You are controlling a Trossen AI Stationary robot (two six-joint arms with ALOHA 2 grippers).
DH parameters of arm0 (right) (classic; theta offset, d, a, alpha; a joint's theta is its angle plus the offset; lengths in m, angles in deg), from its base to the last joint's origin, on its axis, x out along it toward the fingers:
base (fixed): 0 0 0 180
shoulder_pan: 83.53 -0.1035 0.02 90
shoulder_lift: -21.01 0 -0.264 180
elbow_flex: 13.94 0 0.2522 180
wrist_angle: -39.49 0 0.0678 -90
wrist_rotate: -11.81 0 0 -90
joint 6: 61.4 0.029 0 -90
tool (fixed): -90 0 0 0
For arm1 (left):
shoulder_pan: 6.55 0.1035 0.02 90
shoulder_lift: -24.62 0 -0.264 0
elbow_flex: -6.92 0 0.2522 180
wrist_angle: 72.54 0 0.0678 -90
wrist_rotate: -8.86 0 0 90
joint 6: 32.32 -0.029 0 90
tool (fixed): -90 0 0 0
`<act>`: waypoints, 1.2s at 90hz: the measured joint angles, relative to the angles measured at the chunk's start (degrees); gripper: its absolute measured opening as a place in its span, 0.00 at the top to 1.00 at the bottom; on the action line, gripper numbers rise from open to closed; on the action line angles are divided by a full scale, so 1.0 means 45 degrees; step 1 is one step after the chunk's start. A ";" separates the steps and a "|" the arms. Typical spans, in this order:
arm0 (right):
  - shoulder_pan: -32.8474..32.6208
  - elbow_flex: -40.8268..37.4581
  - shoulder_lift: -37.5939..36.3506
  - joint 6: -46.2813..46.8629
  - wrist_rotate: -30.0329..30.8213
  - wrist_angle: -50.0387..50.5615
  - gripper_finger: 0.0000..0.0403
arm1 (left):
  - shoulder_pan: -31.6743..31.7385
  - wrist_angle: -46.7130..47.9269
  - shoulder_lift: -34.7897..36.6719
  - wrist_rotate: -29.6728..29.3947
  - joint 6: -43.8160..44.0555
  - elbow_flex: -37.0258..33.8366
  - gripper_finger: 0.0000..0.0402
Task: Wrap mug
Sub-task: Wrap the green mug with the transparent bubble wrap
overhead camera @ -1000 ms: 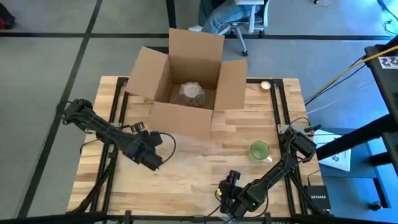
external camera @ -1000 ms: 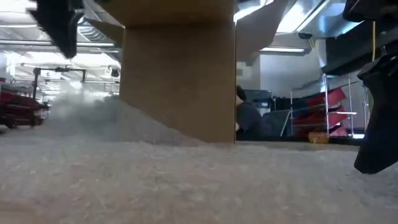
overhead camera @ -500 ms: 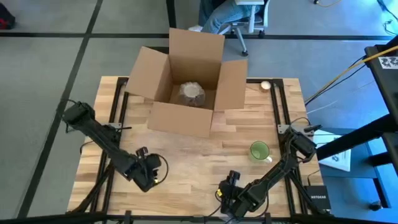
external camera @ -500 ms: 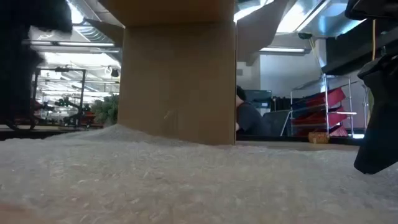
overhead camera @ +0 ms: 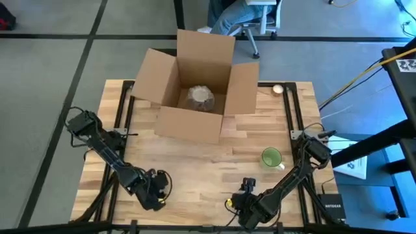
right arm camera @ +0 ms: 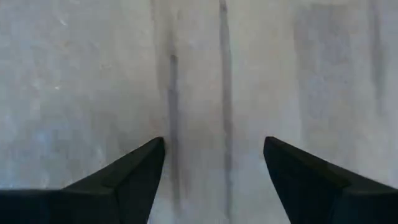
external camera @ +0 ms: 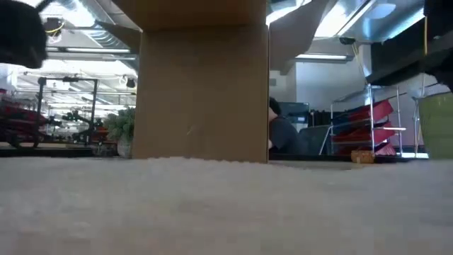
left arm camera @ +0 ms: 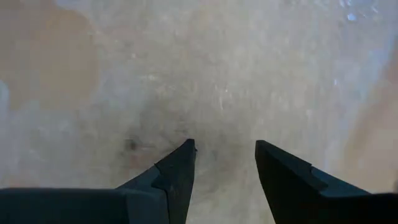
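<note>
Near the table's front edge, I am holding my left gripper and right gripper low over clear bubble wrap, both jaws spread wide, gripping nothing. Off to my right, the small round green mug with its cream handle is standing upright on the wooden table, well apart from the open brown cardboard box.

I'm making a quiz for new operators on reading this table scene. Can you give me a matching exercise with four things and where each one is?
Things:
1. mug
2. cardboard box
3. left gripper
4. right gripper

Places:
A. far middle of the table, flaps open
B. near edge, left of centre, fingers apart over the clear wrap
C. right side of the table, standing alone
D. near edge, right of centre, fingers apart

Pairs: 1-C, 2-A, 3-B, 4-D
</note>
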 joint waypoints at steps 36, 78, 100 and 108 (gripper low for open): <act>0.0056 0.1174 -0.4513 0.0810 0.0936 0.5467 0.34 | 0.0576 0.0303 0.0034 -0.0654 -0.1071 0.0691 0.62; 0.2438 -0.4304 -0.7976 0.2989 -0.2454 0.4358 0.34 | 0.0337 -0.0040 0.0034 -0.1323 -0.1213 0.0695 0.62; 0.3362 -0.6382 -0.8022 0.2320 -0.2652 0.3061 0.35 | 0.0341 -0.0034 0.0039 -0.1839 -0.1261 0.0695 0.62; 0.3532 -0.6685 -0.8022 0.1953 -0.3063 0.2189 0.41 | 0.0341 -0.0035 0.0039 -0.1850 -0.1256 0.0695 0.62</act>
